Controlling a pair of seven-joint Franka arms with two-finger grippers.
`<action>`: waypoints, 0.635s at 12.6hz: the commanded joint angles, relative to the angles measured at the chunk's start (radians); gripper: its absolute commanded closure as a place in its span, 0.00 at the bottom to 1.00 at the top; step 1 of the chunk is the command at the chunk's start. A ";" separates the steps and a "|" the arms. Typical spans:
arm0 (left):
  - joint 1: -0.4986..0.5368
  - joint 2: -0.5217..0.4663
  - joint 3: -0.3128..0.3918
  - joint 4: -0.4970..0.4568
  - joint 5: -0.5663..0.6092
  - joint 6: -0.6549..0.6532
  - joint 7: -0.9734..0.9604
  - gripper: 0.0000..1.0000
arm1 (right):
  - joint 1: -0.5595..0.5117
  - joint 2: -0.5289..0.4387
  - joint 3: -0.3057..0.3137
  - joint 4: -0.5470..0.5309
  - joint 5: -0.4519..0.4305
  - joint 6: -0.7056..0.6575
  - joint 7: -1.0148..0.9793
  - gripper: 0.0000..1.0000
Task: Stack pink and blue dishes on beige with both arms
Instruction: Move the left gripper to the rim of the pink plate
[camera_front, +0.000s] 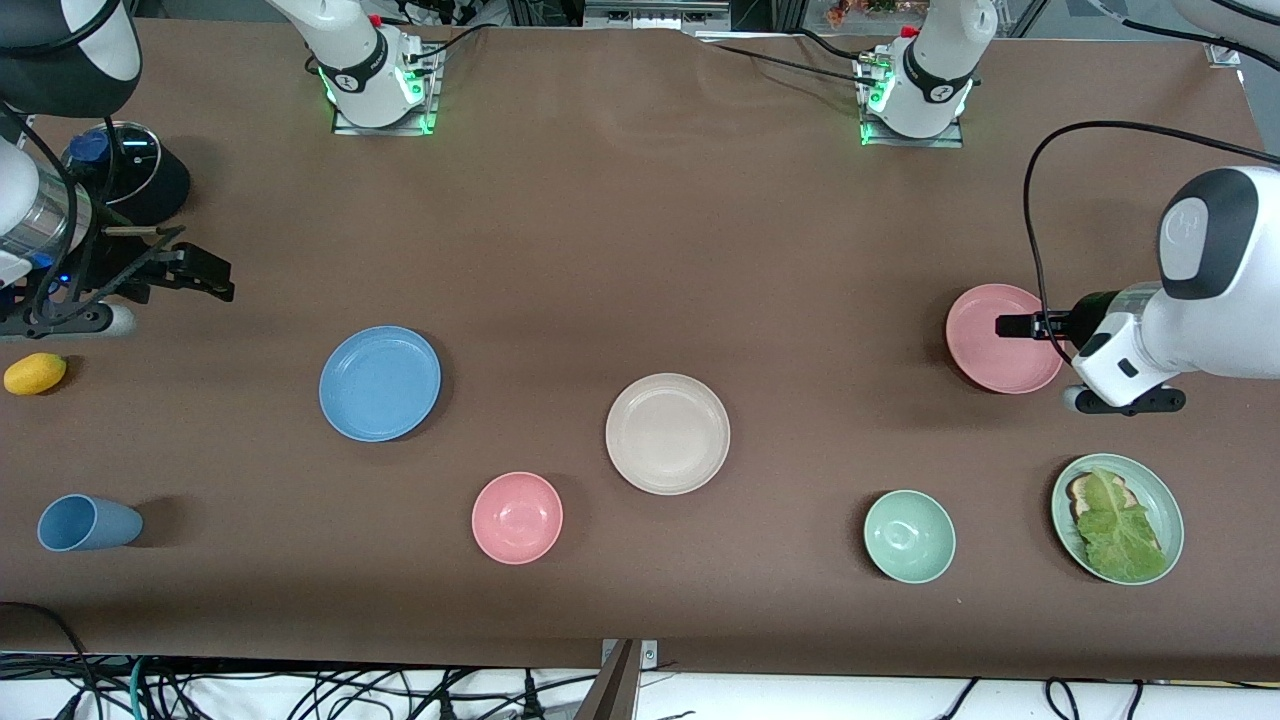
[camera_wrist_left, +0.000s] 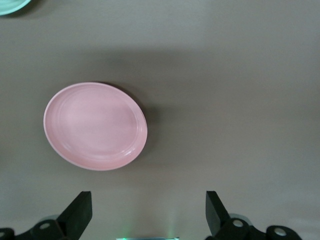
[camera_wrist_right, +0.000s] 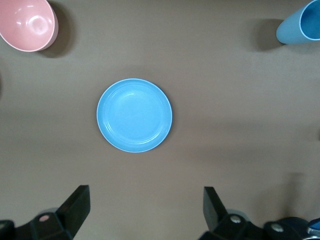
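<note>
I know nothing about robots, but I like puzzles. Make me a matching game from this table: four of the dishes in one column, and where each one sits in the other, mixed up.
Things:
1. pink plate
2. blue plate
3. beige plate
4. blue cup

Places:
A. mid-table, between the pink bowl and the green bowl, farther from the front camera than both
B. standing upright, at the right arm's end, close to the front edge
C. under the left gripper, which is open
D. beside the beige plate, toward the right arm's end

Pairs: 1-C, 2-D, 3-A, 4-B
</note>
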 joint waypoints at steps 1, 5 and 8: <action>0.012 -0.070 0.064 -0.115 -0.061 0.086 0.164 0.00 | -0.008 -0.015 0.010 -0.010 0.003 0.004 0.004 0.00; 0.002 -0.153 0.174 -0.281 -0.134 0.215 0.386 0.00 | -0.008 -0.016 0.010 -0.010 0.003 0.003 0.004 0.00; 0.017 -0.153 0.225 -0.348 -0.191 0.302 0.584 0.00 | -0.008 -0.016 0.010 -0.010 0.003 0.003 0.004 0.00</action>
